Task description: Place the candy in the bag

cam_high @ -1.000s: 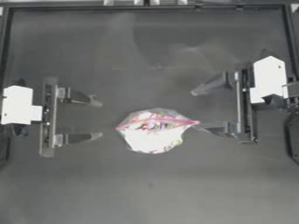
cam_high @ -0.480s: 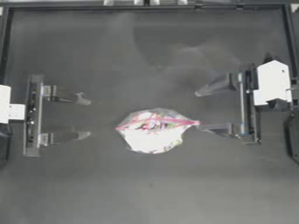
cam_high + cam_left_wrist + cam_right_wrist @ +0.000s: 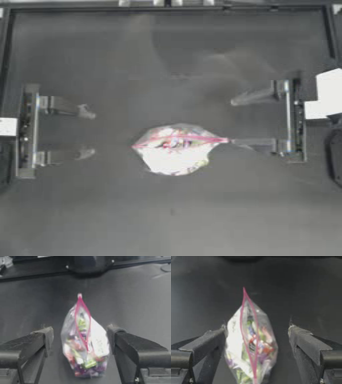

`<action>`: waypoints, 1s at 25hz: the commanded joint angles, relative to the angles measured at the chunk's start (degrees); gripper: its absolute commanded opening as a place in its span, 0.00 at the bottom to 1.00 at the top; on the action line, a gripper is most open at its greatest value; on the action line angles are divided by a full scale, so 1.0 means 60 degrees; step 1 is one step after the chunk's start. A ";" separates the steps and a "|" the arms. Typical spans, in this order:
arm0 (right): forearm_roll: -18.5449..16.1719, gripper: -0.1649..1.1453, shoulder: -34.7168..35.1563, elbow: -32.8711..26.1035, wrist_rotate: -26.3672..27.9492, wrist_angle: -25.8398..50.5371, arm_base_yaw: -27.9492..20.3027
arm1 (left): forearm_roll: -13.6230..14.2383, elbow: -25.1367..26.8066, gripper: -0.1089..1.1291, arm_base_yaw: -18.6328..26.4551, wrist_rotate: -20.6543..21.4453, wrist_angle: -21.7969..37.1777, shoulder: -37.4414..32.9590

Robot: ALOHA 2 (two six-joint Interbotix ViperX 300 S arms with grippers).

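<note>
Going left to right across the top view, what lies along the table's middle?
Left gripper, open → small clear plastic zip bag with a pink-red strip → right gripper, open.

Overhead camera looks down; both wrist cameras face the bag [image 3: 175,148].

A dark table [image 3: 174,215] fills the whole scene, matte and charcoal-grey, with a soft pale sheen spread across its far half. A thin raised rim [image 3: 167,11] runs along the far edge and turns down both the left and right sides. Just beyond that far rim sit a few small pale fittings [image 3: 157,3] in a row near the middle. On the surface out toward the right side lies a small round grey patch [image 3: 166,267]; what it is cannot be told.
</note>
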 commanded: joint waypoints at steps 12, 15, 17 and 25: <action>-0.0015 0.90 -0.0776 0.0308 -0.0015 -0.0073 0.0000 | 0.0000 0.0205 0.86 -0.0044 -0.0015 0.0396 -0.0762; -0.0029 0.90 -0.0864 0.0337 -0.0015 -0.0073 0.0000 | 0.0000 0.0278 0.86 -0.0059 -0.0015 0.0410 -0.0894; -0.0029 0.90 -0.0923 0.0337 -0.0015 -0.0073 0.0000 | 0.0000 0.0293 0.86 -0.0044 -0.0015 0.0469 -0.0981; -0.0015 0.90 -0.1245 0.0410 0.0000 -0.0088 0.0000 | 0.0000 0.0366 0.86 -0.0044 -0.0015 0.0703 -0.1465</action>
